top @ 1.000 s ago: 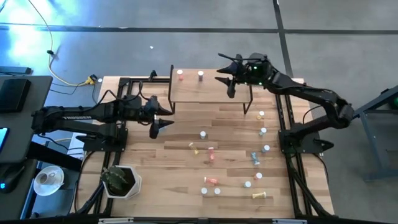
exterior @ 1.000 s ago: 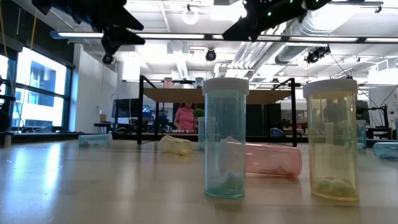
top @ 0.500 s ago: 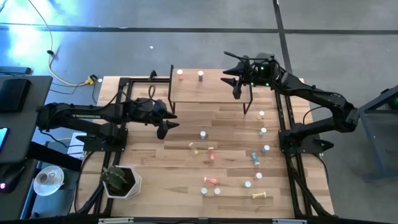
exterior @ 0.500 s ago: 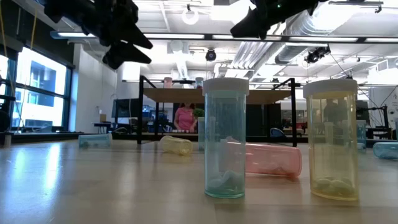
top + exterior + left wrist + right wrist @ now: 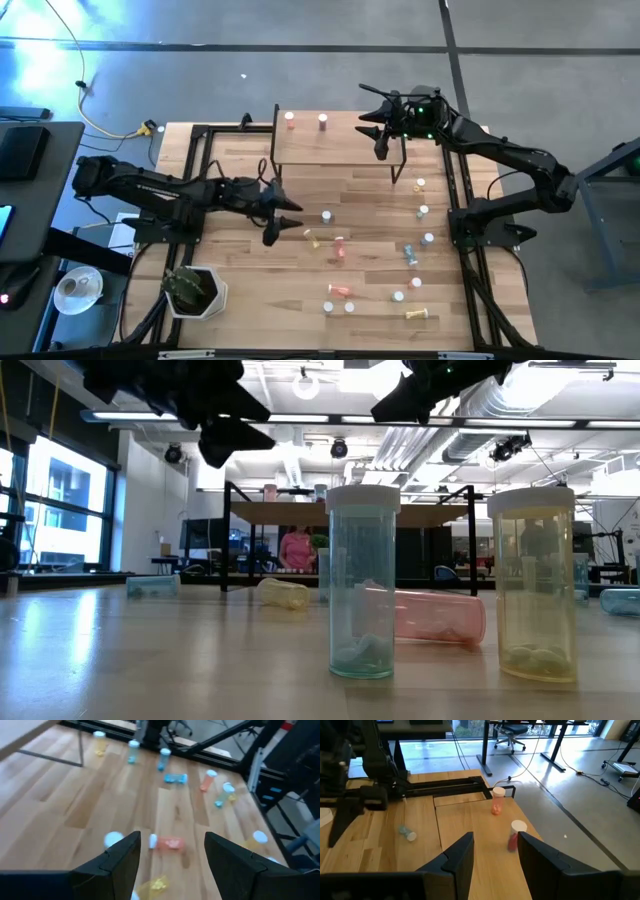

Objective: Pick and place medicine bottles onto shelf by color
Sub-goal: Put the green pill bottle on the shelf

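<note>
Medicine bottles (image 5: 338, 247) scattered over the right half of the counter (image 5: 290, 295), upright and toppled mixed; a row of white-capped ones along the right edge, a few near the front edge. Two red bottles (image 5: 290, 119) upright on the shelf (image 5: 330, 145), near its far edge, a short way apart; in the right wrist view both standing on the light-wood board. Shelf placed at the counter's far edge, on thin black legs. In the low view, a blue bottle (image 5: 362, 582) and a yellow bottle (image 5: 532, 582) upright in the foreground, a pink bottle (image 5: 440, 615) lying on its side between and behind them.

Left tool (image 5: 279, 222) over the middle of the counter, fingers apart, holding nothing; a toppled red bottle (image 5: 167, 842) seen just beyond its fingertips. Right tool (image 5: 381, 142) above the right end of the shelf, fingers parted with nothing between them.

Potted plant (image 5: 192, 290) at the front left corner.
</note>
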Action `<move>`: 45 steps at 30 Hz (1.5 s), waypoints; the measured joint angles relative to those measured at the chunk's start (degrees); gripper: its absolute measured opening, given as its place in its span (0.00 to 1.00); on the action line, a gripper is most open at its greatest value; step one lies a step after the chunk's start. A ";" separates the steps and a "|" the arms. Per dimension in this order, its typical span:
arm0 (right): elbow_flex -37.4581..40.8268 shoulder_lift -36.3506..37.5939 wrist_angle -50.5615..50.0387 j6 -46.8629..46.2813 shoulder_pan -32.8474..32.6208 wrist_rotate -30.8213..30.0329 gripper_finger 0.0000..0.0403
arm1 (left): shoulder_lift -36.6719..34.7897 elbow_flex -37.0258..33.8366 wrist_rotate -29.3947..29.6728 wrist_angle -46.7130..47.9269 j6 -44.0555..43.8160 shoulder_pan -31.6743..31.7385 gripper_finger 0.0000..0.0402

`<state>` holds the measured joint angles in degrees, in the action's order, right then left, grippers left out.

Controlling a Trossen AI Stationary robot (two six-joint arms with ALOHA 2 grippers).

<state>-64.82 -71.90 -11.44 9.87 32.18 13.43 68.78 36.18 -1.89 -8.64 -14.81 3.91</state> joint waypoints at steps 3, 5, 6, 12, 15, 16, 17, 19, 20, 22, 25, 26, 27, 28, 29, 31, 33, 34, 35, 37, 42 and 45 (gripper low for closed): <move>0.00 0.00 0.00 0.00 0.00 0.00 0.35 | 1.77 0.00 -0.31 -2.39 0.00 -1.74 0.52; 0.00 0.00 0.00 0.00 0.00 -0.02 0.35 | 2.64 0.00 -1.44 -4.02 0.00 -2.80 0.52; 0.00 0.00 0.00 0.00 0.00 -0.02 0.35 | 3.02 0.00 -2.22 -5.01 0.00 -3.30 0.52; 0.00 0.00 -0.03 0.00 0.00 -0.03 0.35 | 3.91 0.00 -2.87 -9.33 1.65 -5.94 0.54; 0.00 0.00 -0.20 0.00 0.00 -0.04 0.35 | 3.97 0.00 -2.07 -11.66 1.59 -6.88 0.56; 0.00 0.00 -0.24 0.00 0.00 -0.04 0.35 | 3.97 0.00 -1.90 -13.11 1.02 -7.25 0.57; 0.00 0.00 -0.26 -0.02 0.02 -0.04 0.35 | 3.97 0.00 -1.95 -14.75 0.34 -7.66 0.58; 0.00 0.00 -0.30 -0.01 0.01 -0.04 0.35 | 3.97 0.00 -2.69 -17.89 0.15 -8.74 0.58; 0.00 0.00 -0.31 -0.02 0.00 -0.04 0.35 | 3.97 0.02 -2.88 -19.38 0.15 -9.40 0.58; 0.00 0.00 -0.31 -0.70 0.00 -0.04 0.35 | 3.97 0.87 -3.08 -19.85 0.58 -10.52 0.58; 0.00 0.00 -0.30 -3.43 0.01 -0.08 0.35 | 3.97 2.92 -2.73 -18.02 3.87 -12.18 0.58; 0.00 -0.02 -0.31 -4.38 0.00 -0.09 0.35 | 3.97 3.73 -2.54 -17.05 5.03 -12.71 0.58; 0.00 -0.02 -0.31 -5.40 0.01 -0.11 0.35 | 3.97 4.45 -2.33 -16.00 6.16 -13.23 0.58; 0.00 -0.02 -0.31 -6.37 0.02 -0.12 0.35 | 3.97 5.05 -1.84 -14.90 7.20 -13.74 0.58; 0.00 -0.02 -0.32 -7.18 0.00 -0.10 0.35 | 3.97 5.55 -1.27 -13.87 8.21 -14.19 0.58; 0.00 -0.02 -0.35 -8.53 -0.09 -0.09 0.35 | 3.97 5.88 0.60 -12.94 10.09 -15.00 0.58; 0.00 -0.02 -0.37 -9.20 -0.50 -0.09 0.35 | 3.97 5.88 1.78 -12.87 11.79 -15.49 0.58; 0.00 -0.02 -0.39 -9.77 -0.82 -0.13 0.35 | 3.99 5.88 2.14 -12.71 12.45 -15.66 0.58; 0.00 -0.02 -0.41 -9.92 -1.25 -0.13 0.35 | 4.34 5.90 2.47 -12.72 12.86 -15.74 0.58; 0.00 -0.02 -0.69 -9.99 -2.31 -0.09 0.35 | 5.75 5.98 2.62 -12.85 13.07 -15.97 0.58; 0.00 -0.04 -2.39 -10.01 -5.08 -0.02 0.35 | 11.64 5.97 1.74 -16.05 13.78 -16.12 0.58; 0.00 -0.04 -2.91 -10.00 -6.63 -0.02 0.35 | 15.37 5.92 -1.54 -20.16 15.00 -16.07 0.58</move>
<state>-64.82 -71.94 -14.35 -0.13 25.55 13.41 84.15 42.11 -3.43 -28.80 0.19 -12.16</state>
